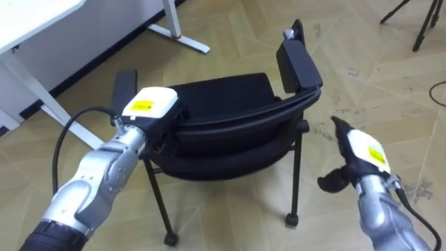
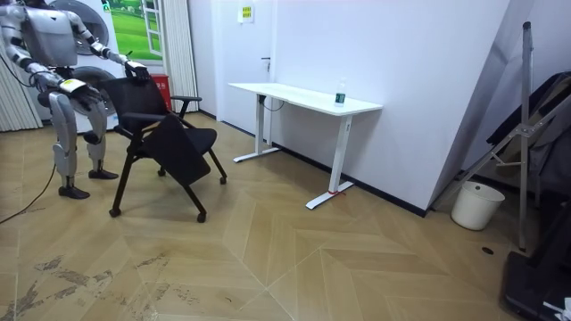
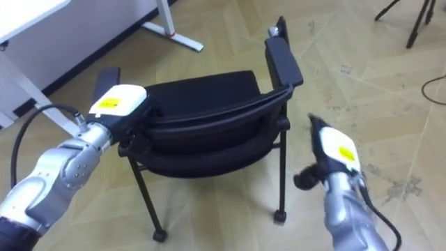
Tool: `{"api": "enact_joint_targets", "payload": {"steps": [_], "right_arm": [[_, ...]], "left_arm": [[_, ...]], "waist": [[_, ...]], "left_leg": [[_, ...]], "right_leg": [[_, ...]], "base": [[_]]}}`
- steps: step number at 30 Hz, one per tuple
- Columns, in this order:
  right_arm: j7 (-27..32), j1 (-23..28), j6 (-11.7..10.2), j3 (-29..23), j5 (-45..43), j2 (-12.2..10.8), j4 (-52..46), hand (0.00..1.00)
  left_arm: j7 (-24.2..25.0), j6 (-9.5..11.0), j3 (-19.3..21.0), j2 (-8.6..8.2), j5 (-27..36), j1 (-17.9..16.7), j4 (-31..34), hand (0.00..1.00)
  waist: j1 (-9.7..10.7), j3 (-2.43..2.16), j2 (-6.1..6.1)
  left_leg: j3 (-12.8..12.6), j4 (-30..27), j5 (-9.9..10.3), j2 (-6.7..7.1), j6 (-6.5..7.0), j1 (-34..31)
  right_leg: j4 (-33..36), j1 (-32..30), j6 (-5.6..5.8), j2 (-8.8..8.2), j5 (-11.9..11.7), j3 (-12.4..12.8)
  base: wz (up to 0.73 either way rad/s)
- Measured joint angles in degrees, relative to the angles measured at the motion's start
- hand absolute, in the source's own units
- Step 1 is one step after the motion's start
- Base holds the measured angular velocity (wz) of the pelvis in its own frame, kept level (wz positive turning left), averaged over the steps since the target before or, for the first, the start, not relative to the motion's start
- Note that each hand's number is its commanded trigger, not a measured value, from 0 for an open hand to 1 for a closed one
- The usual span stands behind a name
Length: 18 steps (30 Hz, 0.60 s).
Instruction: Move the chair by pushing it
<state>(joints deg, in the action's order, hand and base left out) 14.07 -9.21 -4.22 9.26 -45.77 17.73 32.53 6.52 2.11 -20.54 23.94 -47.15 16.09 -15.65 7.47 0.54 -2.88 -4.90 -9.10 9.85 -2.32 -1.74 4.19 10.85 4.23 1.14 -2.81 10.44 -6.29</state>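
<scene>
Standing at the room view's left, the robot faces the back of the black chair (image 1: 223,97), which rests on the wood floor (image 1: 230,28) with a white desk (image 1: 28,21) ahead and to the left. The left hand (image 1: 150,104) lies on the left end of the chair's backrest (image 1: 237,125). Its fingers dip out of sight over the top edge, so I cannot tell whether they clasp it or merely press. Across the seat, the raised armrest (image 1: 298,63) stands at the chair's right side. The right hand (image 1: 362,150) hangs clear of the chair, near the backrest's right end, its fingers released and extended with the thumb spread. The push looks only half set: one hand in contact, the other not yet. The next move probably calls for bringing the right hand onto the backrest, then stepping forward with even pressure so the chair rolls straight and doesn't swing.
</scene>
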Motion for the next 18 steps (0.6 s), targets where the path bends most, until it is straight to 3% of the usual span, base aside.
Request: {"api": "enact_joint_targets", "payload": {"steps": [2,6,10,13,18], "right_arm": [[-0.1,-0.5,1.2,0.1,-1.4,0.9,-2.1,0.00],[0.0,-0.5,1.4,0.8,-4.6,2.4,-5.9,0.00],[-2.2,-1.7,2.3,1.3,-5.8,3.8,-9.0,0.00],[-3.8,-4.0,2.2,5.8,-5.8,4.8,-12.0,0.00],[-6.1,-7.5,-0.1,12.3,-5.4,4.7,-14.0,0.00]], "left_arm": [[-0.1,0.8,0.0,0.62,0.5,0.1,-0.2,1.00],[-0.4,1.4,0.0,2.27,1.5,0.7,-0.3,1.00],[-0.7,1.7,0.0,2.92,1.4,2.0,-1.3,1.00],[-0.7,2.1,-0.2,3.31,1.4,2.7,-1.3,1.00],[-0.7,2.3,-2.5,3.22,1.5,4.7,-1.1,1.00]], "waist": [[-0.2,0.07,0.10],[-1.4,0.33,0.46],[-2.0,0.91,1.34],[-2.2,1.06,1.65],[-3.4,1.00,1.86]], "left_leg": [[0.4,0.7,0.0,0.01,0.01,0.6],[0.0,0.8,0.0,0.02,0.01,0.5],[0.2,0.8,0.0,0.00,0.00,0.4],[0.2,0.8,0.0,0.00,0.00,0.1],[0.5,0.8,0.0,0.00,0.00,-0.8]], "right_leg": [[0.0,0.1,0.01,0.07,0.0,0.1],[0.0,-0.5,0.01,0.12,0.0,1.1],[-0.1,-0.5,0.01,0.15,0.0,1.0],[-0.2,-0.8,0.01,0.14,0.0,1.2],[-0.2,-1.4,0.01,0.14,0.0,0.8]], "base": [[-0.03],[-0.16],[-0.02],[0.00],[0.11]]}}
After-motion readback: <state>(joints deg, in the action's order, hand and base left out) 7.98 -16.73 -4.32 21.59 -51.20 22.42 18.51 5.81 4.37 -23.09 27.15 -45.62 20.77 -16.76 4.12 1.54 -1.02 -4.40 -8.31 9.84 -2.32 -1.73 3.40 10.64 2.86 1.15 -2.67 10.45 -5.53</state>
